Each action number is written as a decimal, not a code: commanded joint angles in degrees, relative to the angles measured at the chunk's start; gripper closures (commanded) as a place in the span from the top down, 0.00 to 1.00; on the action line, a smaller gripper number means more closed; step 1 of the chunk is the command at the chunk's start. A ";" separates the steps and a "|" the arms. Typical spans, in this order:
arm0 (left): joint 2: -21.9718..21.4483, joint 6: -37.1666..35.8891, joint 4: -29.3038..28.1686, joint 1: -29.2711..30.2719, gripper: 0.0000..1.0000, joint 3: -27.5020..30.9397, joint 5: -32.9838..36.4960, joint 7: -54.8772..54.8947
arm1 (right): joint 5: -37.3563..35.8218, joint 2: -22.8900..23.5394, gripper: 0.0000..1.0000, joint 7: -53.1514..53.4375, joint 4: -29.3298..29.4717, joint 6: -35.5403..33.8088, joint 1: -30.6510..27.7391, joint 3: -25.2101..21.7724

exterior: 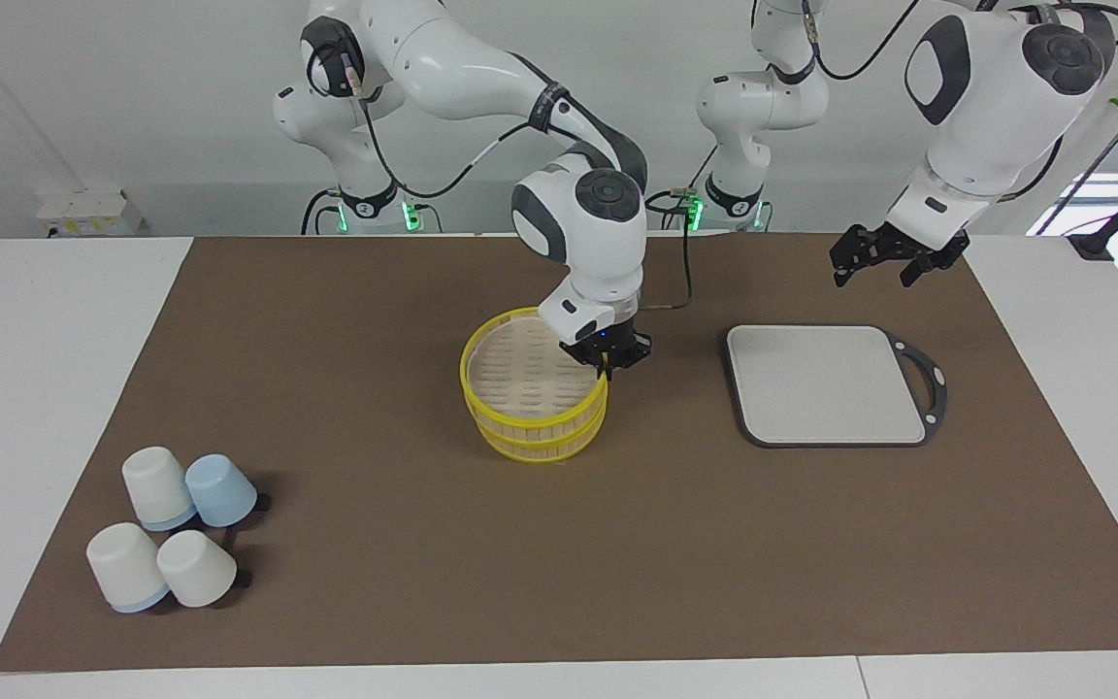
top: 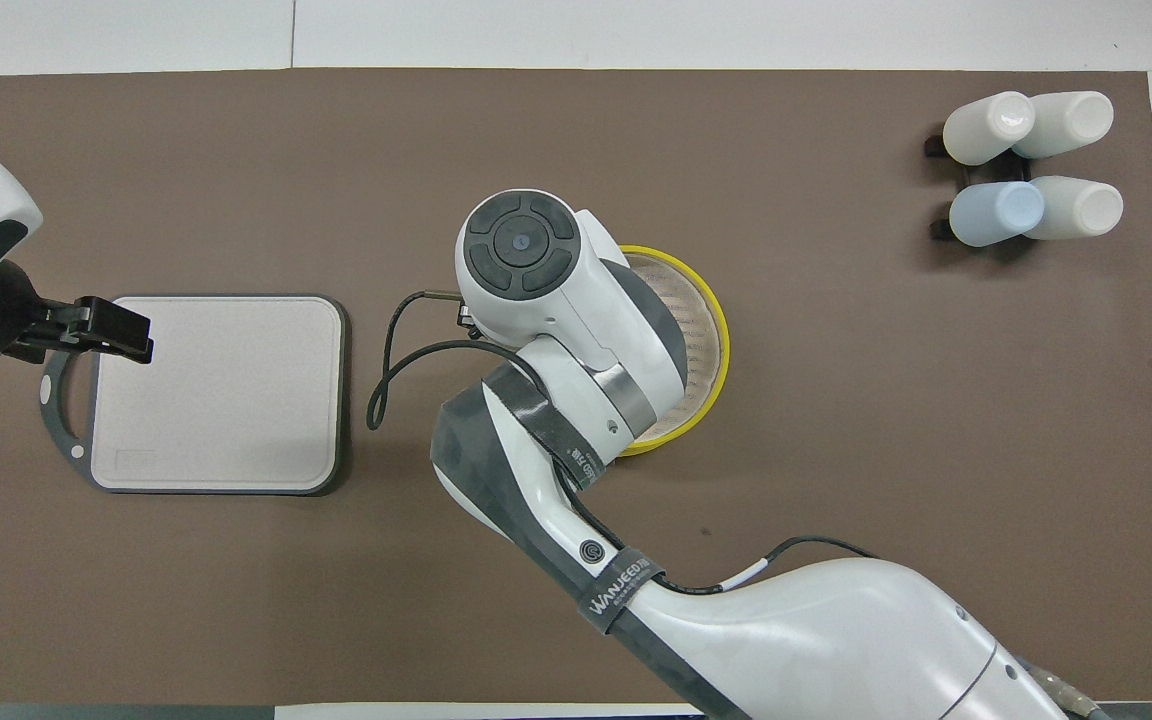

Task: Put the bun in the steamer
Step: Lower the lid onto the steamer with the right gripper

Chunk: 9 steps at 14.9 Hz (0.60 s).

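- Facing view, from its left: the steamer point(exterior: 532, 403) sits mid-table, its pale top piece squared on the basket; the bun is nowhere visible, probably shut inside.
- Right gripper point(exterior: 606, 367) is pinched together on the top piece's yellow rim; letting go comes next.
- Left gripper point(exterior: 881, 254) waits, jaws apart, empty, by the cutting board point(exterior: 826, 383).

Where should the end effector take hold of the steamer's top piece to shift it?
On its yellow rim, from straight above. The top piece lies flat on the steamer, and the thin upright rim fits between two fingers. The right end effector is shut on the rim at the cutting board's side.
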 commanded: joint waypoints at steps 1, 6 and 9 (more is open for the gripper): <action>-1.39 1.45 -1.88 0.33 1.00 -0.25 1.05 0.68 | -0.89 -1.02 0.00 0.80 -3.25 3.15 0.09 0.34; -1.30 1.53 -1.62 0.33 1.00 -0.34 0.96 0.59 | -0.98 -1.02 0.00 0.80 -3.95 4.30 0.44 0.34; -0.86 1.36 -0.57 0.15 1.00 -0.42 0.88 0.50 | -0.98 -1.02 0.00 1.15 -3.95 3.95 0.97 0.26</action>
